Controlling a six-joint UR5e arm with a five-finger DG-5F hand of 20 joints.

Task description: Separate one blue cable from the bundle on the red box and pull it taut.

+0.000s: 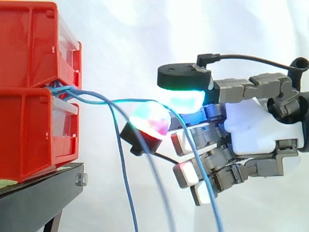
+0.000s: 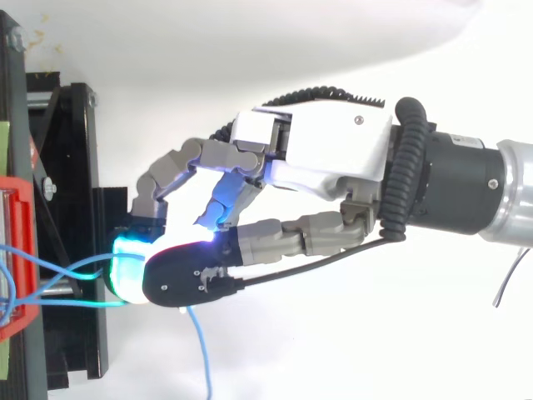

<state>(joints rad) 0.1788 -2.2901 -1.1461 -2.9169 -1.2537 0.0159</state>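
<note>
**One blue cable pinched clear of the bundle**

At the far left, red bins (image 1: 34,92) stacked two high on a black stand (image 1: 43,186), before a white curtain (image 1: 145,38). From the seam between the bins, a bundle (image 1: 62,91) of blue cables spilling rightward. Out of it, one blue cable (image 1: 123,101), lit teal, crossing open air in a shallow bow, not quite straight, into a pair of glowing pads (image 1: 150,121). Beneath it, other cables (image 1: 126,183) hanging slack past the stand's edge. Further right, the hand (image 1: 260,125), about level with the seam and well apart from the bins: thumb and finger pads pressed together on the cable, remaining fingers curled underneath. Seen from above, the same pinch just off the stand's edge, with a loose length (image 2: 200,350) of cable trailing away under the pads.
</note>
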